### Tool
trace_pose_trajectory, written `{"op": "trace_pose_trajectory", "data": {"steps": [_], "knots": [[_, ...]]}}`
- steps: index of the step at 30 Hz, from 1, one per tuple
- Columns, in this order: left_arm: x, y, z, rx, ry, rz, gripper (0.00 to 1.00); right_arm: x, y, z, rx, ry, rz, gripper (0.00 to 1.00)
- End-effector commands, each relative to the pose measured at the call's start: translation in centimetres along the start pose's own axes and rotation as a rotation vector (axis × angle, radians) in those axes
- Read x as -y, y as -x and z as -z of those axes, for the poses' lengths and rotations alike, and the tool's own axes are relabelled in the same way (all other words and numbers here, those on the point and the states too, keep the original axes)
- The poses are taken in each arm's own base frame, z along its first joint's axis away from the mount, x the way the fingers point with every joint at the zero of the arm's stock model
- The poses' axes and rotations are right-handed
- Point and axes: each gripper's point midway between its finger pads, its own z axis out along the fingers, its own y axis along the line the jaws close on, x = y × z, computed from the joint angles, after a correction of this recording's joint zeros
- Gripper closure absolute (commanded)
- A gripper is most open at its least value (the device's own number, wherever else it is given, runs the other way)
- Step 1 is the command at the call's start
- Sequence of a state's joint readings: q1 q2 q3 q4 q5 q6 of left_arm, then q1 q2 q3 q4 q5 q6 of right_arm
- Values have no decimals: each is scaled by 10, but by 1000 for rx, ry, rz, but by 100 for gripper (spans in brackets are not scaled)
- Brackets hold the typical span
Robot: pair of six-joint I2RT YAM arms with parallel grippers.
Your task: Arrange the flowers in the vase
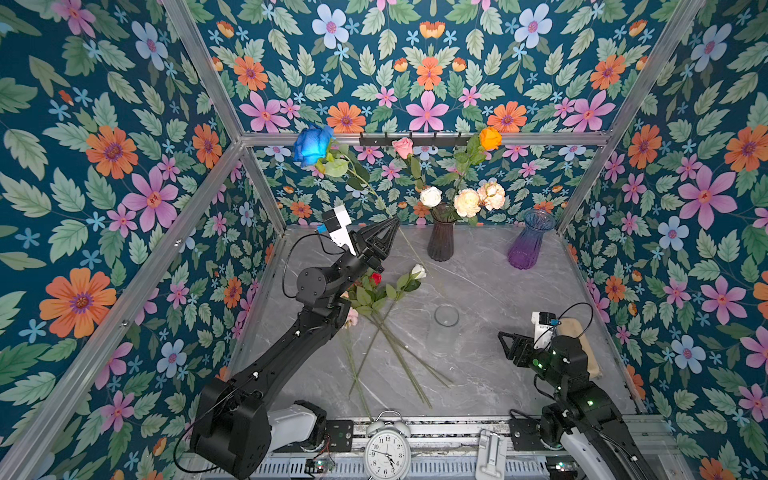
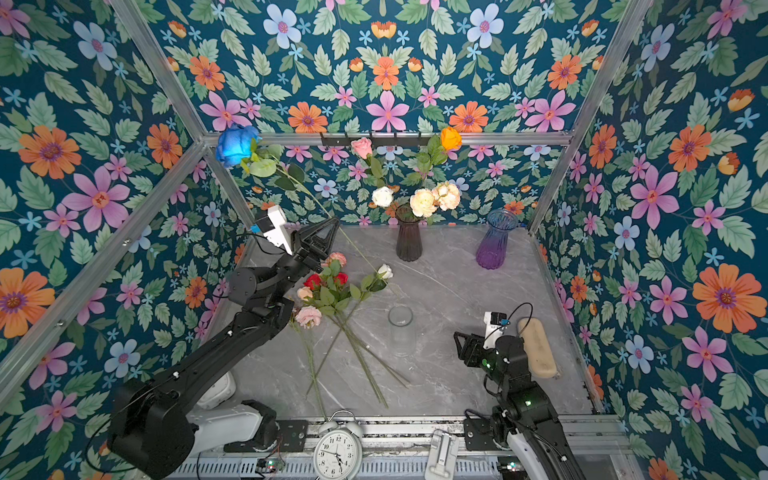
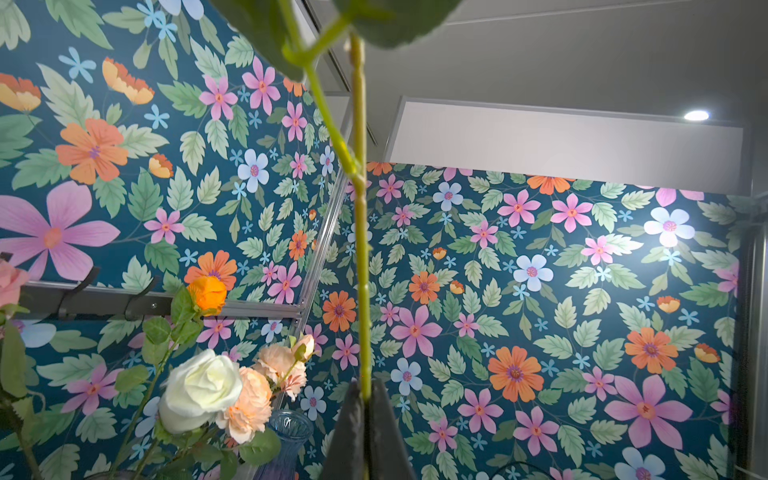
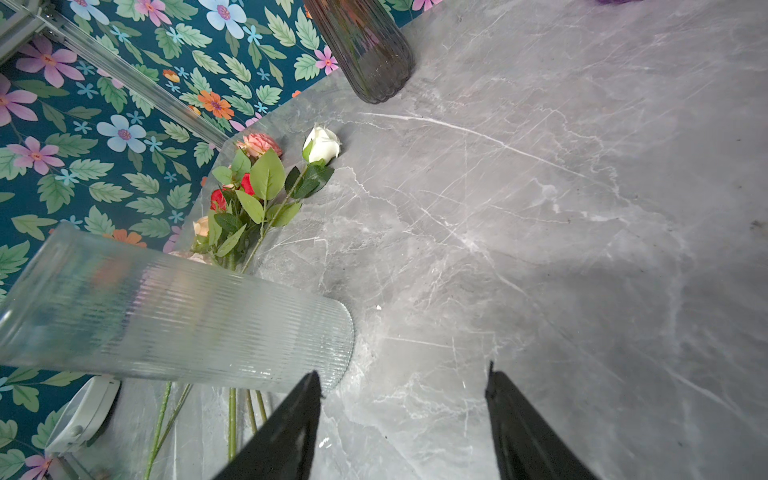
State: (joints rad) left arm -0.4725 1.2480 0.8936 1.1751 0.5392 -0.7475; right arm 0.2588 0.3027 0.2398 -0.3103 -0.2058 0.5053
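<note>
Step in hand: we judge it to be the carrying of a single flower to a vase. The blue rose [image 1: 313,143] is off the table [image 1: 519,299] and not yet in any vase.
Left gripper [image 1: 392,223]: pressed together on the blue rose's stem [image 3: 361,266], pinching it well below the leaves. In the left wrist view the stem rises straight out from between the tips.
Blue rose, position: the head is high in the upper centre-left of both top views. The stem slants down and to the right through the left gripper, and its thin lower end hangs past the tips, toward the clear vase.
Dark vase: upright at the back centre of the table. It already holds white, cream, pink and orange blooms [image 1: 467,201].
Purple vase [image 1: 531,243]: upright to the right of the dark vase, with no flower in it.
Clear vase [image 1: 446,328]: upright at mid-table, empty.
Loose flowers [image 1: 380,291]: they lie crossed on the table at centre-left, below the left gripper.
Right gripper [image 4: 403,374]: jaws spread and holding nothing. It sits low at the lower right of both top views, near the clear vase.
Next move, our judgement: bring the stem's lower end over the clear vase's mouth and swing the stem closer to upright. Thread it down into the empty vase, and only then part the jaws.
Point of care: the stem reaches well past the tips, so the hanging end needs close aim.
</note>
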Motion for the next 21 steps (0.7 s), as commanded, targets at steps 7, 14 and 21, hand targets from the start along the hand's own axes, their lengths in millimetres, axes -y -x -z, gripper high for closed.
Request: {"op": "trace_pose_trajectory", "data": {"steps": [7,14,21], "knots": [[2,-24,12,-31,-48,67,98,-1,6,-1,22,1,2,35],[-4,-55,22,-106,-31,80,100,-1,6,-2,17,-3,1,35],[-19,-113,28,-290,84,-47,100,0,6,-4,8,-12,-4,35]]}}
